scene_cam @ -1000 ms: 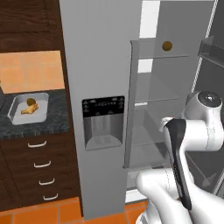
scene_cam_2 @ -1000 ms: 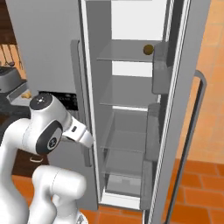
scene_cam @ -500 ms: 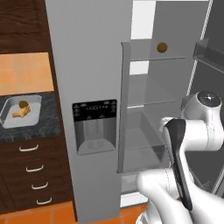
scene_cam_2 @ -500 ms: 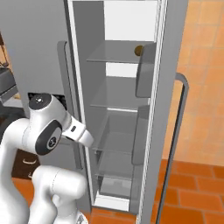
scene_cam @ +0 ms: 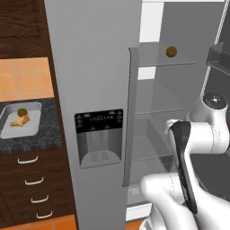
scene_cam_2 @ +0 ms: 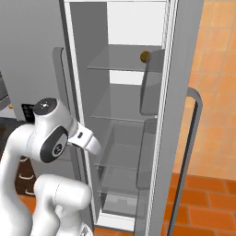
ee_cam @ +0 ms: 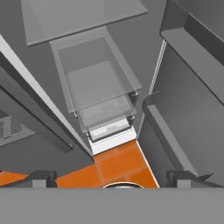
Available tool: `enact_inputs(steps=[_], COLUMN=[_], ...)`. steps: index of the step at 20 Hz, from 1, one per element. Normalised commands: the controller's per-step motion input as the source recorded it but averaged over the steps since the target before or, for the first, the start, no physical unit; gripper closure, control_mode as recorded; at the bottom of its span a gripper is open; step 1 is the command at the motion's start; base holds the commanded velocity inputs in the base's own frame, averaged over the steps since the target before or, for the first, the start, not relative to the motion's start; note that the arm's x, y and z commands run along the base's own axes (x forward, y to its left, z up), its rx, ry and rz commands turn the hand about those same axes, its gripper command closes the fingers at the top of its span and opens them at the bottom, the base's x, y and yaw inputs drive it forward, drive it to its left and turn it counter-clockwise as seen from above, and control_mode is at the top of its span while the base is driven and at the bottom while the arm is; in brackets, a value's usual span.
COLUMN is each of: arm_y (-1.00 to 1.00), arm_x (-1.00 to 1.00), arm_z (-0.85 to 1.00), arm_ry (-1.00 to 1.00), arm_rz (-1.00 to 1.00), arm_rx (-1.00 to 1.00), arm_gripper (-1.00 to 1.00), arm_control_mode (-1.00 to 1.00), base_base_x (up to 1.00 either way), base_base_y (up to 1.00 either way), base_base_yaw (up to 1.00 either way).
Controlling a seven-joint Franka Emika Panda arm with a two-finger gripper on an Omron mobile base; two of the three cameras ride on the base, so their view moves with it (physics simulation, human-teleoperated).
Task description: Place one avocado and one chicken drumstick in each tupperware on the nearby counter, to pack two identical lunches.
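At the far left, a pale tupperware (scene_cam: 31, 130) sits on the dark counter (scene_cam: 49, 140). It holds one avocado (scene_cam: 21, 111) and a golden-tan chicken drumstick (scene_cam: 19, 121). Another avocado (scene_cam: 171, 52) (scene_cam_2: 144, 56) rests on an upper glass shelf inside the open fridge. My gripper (ee_cam: 113, 178) is open with nothing between its fingertips (ee_cam: 43, 177). It hangs low in front of the open fridge, well below that shelf, and looks down at the bottom drawers and the floor.
The grey fridge door with the dispenser panel (scene_cam: 99, 134) stands between the counter and the open compartment. The right door (scene_cam_2: 184, 115) is swung open, with bins on its inner side. Glass shelves and clear drawers (ee_cam: 98, 87) sit below, above the orange tile floor (ee_cam: 113, 164).
The whole picture has shifted a little to the left, so the base has moved. The gripper stays open and empty.
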Motion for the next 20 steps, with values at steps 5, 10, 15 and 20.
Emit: enact_inputs(steps=[5,10,15,20], arm_y=[-0.19,0.0,-0.21,-0.35], arm_x=[0.31,0.44,0.57,0.24], arm_z=[0.4,0.75,0.72,0.6], arm_ry=[-0.01,-0.15,-0.1,-0.17], arm_rz=[0.0,0.0,0.01,0.0], arm_rx=[0.0,-0.02,0.0,-0.03], arm_gripper=[-1.0,-1.0,-1.0,-1.0], arm_control_mode=[-1.0,-1.0,-1.0,-1.0], base_base_x=[0.0,0.0,0.0,0.0], base_base_y=[0.0,0.0,0.0,0.0], base_base_yaw=[0.0,0.0,0.0,0.0])
